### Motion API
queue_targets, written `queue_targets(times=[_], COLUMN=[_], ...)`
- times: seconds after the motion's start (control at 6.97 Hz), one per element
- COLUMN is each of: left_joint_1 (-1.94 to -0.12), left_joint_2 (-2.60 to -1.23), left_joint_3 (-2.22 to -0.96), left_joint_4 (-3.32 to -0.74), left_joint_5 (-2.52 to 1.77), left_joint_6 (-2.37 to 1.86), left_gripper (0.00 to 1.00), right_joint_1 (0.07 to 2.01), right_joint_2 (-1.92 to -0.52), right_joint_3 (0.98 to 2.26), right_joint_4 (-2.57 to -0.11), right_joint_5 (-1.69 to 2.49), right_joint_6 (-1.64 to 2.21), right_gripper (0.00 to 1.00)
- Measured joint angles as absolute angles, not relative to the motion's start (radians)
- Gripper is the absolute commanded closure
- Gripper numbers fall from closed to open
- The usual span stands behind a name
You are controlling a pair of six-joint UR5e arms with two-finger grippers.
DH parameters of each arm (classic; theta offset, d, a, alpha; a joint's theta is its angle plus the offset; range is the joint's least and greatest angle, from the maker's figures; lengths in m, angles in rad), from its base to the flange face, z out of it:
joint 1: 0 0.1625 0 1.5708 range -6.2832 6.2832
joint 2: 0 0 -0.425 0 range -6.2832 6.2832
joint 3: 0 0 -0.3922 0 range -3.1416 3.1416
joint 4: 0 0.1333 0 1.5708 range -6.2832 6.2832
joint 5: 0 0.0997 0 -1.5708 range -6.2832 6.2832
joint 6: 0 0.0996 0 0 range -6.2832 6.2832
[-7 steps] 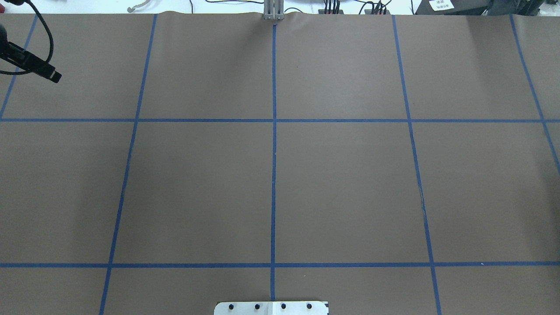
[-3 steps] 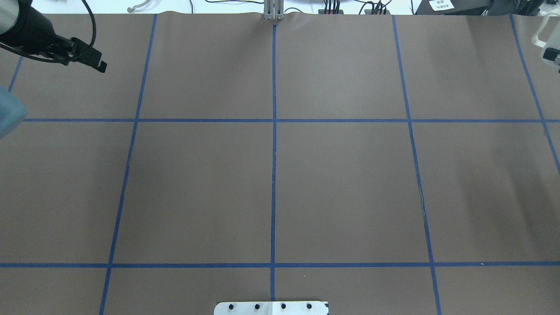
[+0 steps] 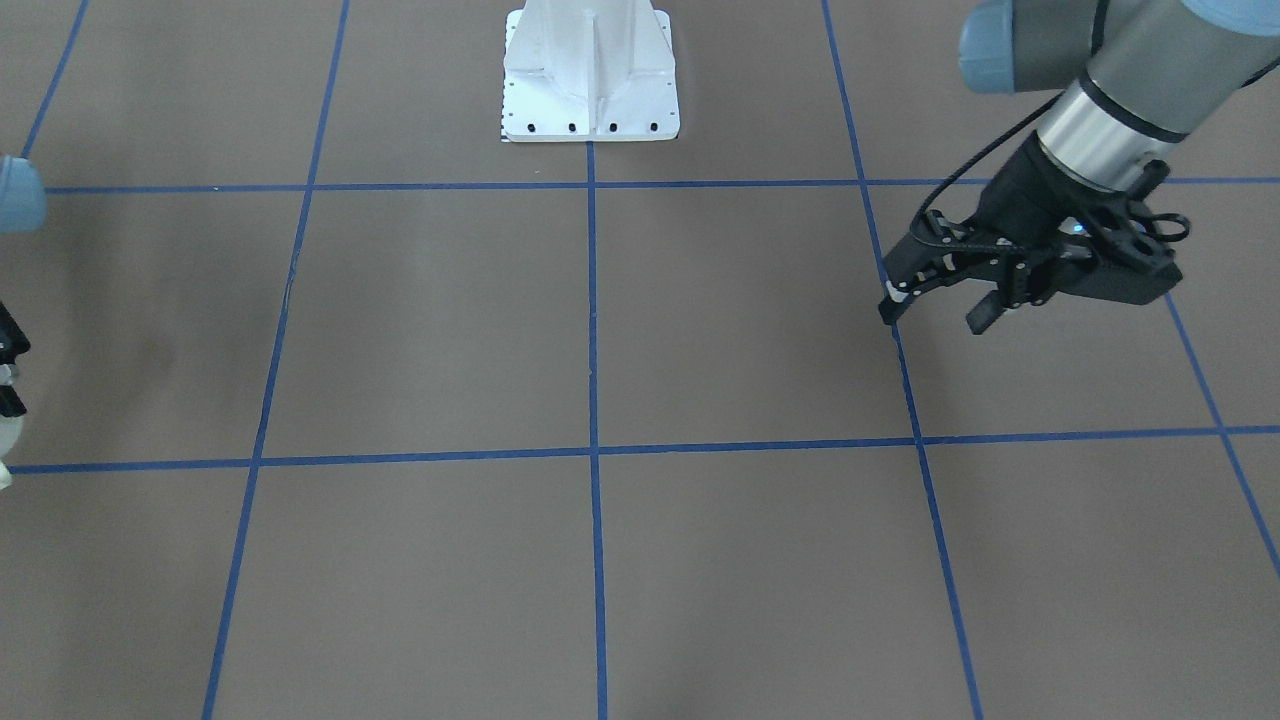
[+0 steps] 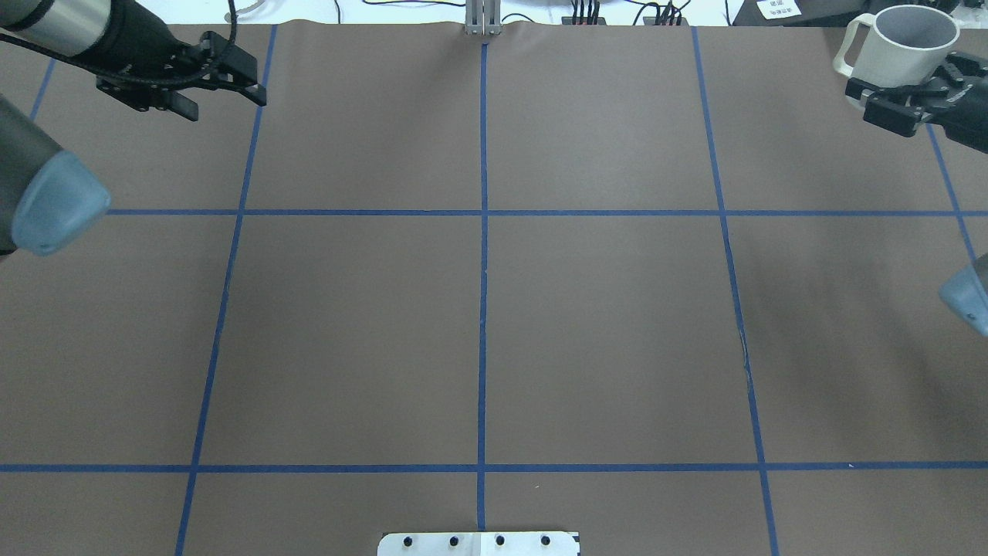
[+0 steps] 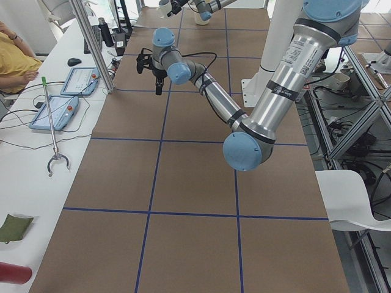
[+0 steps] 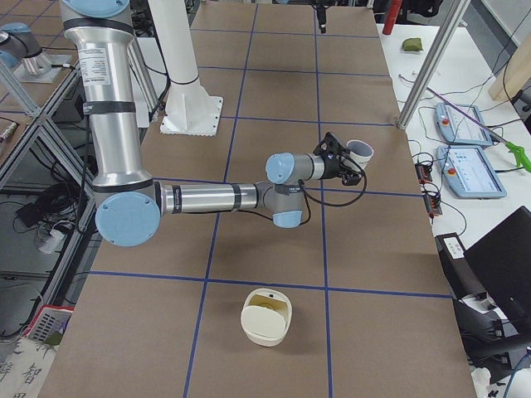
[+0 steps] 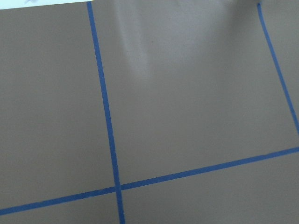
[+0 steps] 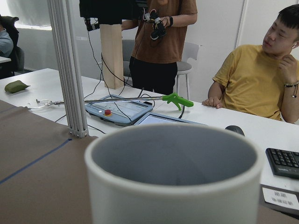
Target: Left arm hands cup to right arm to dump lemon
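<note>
Right hand (image 4: 899,93) clenched on the cup (image 4: 903,42), fingers gripping the body below the rim. Cup upright, mouth up, squarish handle pointing toward the table's middle. It is held up off the table (image 4: 617,309), near the far edge on the right side. Right wrist view: the grey inside of the cup fills the lower part, and what shows of the inside looks bare; the bottom is hidden. Lettering on the cup is not visible in any view

Right arm (image 6: 207,199) stretches low across the table from the near edge out to the far edge

Left hand (image 3: 932,318) released, both fingers spread wide, nothing between them. It hangs above the table near the far edge on the left side, well apart from the cup, fingers pointing nearly straight down. Left arm (image 5: 275,91) reaches out from the near edge, elbow hanging over the table. Left wrist view: brown table cover, blue tape lines and a white strip at the top left

White container (image 6: 265,332) sits on the table toward the right end, open top, something pale yellow inside; cannot tell what it is

Past the far edge, a person in a yellow shirt (image 8: 261,88) sits and a person in a brown shirt (image 8: 159,42) stands
</note>
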State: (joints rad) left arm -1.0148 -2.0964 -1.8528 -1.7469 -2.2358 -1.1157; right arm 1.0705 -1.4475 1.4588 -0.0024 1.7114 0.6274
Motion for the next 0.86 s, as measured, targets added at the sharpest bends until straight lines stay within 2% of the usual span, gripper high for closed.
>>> queue_targets(times=[0.29, 0.86], left_joint_1=[-0.952, -0.918], left_joint_2=[-2.207, -2.299], left_joint_3=[-1.843, -1.793], left_joint_4=[-1.750, -1.759], left_joint_5=[-2.231, -2.216], left_joint_6=[-1.353, -1.535], left_gripper=[0.00, 0.01], right_joint_1=[0.950, 0.682], right_joint_2=[-1.357, -1.150], right_joint_3=[1.463, 1.465], right_joint_4=[-0.090, -0.336], right_joint_5=[1.526, 1.089], right_joint_6=[0.567, 0.257], right_gripper=[1.00, 1.00])
